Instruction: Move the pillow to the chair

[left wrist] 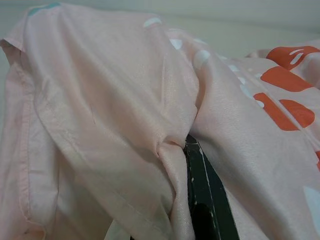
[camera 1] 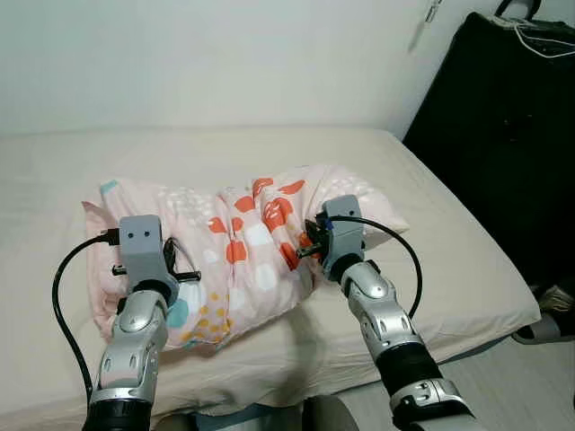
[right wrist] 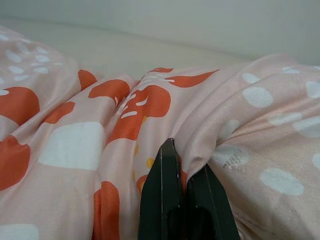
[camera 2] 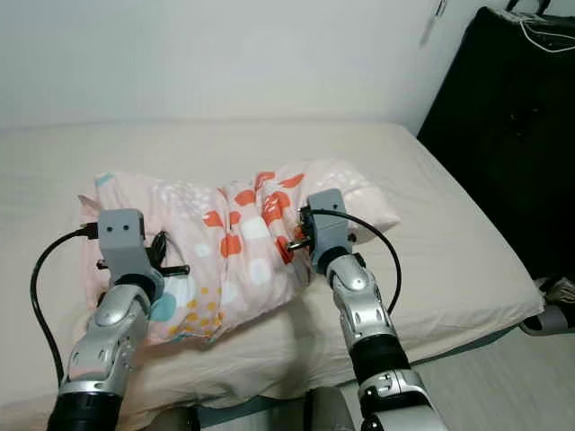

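Pink cotton pillow (camera 1: 243, 256), orange-and-white printed, centre frame on beige bed (camera 1: 431, 206). Left gripper (left wrist: 186, 150) and right gripper (right wrist: 184, 167): fingers pinching cover folds only. Risk: thin fabric slips free on lifting, dropping the pillow.

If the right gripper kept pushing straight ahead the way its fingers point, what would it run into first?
The pillow itself. The right gripper is already shut on a fold of its pink cover, so going on would only press deeper into the bunched fabric. Beyond it lies the bed, though depth there is hard to judge.

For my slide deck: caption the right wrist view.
Right gripper pinches a fold of the pink pillow on the bed.
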`<state>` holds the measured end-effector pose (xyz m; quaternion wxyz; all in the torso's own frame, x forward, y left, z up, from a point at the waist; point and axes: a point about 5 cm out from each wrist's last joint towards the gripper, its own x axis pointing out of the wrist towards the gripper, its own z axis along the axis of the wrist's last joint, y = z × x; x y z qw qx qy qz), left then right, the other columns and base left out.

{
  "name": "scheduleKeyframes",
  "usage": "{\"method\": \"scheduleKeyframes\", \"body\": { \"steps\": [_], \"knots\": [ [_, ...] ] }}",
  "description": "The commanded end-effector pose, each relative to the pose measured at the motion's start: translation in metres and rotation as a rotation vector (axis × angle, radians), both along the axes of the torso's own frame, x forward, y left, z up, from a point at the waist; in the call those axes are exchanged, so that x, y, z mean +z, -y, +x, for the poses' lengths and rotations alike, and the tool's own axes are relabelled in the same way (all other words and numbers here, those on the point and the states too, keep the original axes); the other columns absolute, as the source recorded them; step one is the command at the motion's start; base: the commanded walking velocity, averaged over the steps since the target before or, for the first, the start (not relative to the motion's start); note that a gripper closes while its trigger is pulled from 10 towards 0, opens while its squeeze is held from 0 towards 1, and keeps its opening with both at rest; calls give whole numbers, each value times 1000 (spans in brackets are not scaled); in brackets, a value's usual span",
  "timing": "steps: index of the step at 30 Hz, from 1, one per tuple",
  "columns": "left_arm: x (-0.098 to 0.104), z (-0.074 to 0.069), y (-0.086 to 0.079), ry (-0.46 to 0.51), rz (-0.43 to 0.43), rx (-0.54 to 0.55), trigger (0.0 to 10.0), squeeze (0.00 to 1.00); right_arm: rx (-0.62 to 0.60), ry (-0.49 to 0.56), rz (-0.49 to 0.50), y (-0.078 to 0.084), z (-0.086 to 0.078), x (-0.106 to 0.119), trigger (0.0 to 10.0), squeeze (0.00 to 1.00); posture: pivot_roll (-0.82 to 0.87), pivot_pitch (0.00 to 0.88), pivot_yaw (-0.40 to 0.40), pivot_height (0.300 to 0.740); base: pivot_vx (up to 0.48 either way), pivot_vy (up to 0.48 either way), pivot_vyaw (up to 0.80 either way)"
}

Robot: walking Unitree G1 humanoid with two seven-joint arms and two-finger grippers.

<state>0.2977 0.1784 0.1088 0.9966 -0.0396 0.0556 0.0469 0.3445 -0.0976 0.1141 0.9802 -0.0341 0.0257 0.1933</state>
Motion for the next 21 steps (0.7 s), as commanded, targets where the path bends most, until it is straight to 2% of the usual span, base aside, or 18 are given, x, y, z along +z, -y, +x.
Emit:
{"method": "scheduleKeyframes", "body": {
  "steps": [1, 4, 10, 21],
  "knots": [
    [3, 1, 13, 33, 5, -49, 10000, 0, 78, 33, 28, -14, -3, 9, 10000, 0, 31, 14, -145, 627, 0, 0, 0],
    [3, 1, 18, 38, 34, -72, 10000, 0, 92, 39, 51, -14, -4, 10, 10000, 0, 32, 13, -143, 637, 0, 0, 0],
    [3, 2, 22, 43, 37, -90, 10000, 0, 98, 39, 63, -16, -4, 12, 10000, 0, 25, 14, -140, 657, 0, 0, 0],
    [4, 3, 20, 47, 34, -76, 10000, 0, 99, 36, 47, -17, -4, 11, 10000, 0, 27, 10, -144, 657, 0, 0, 0]
  ]
}}
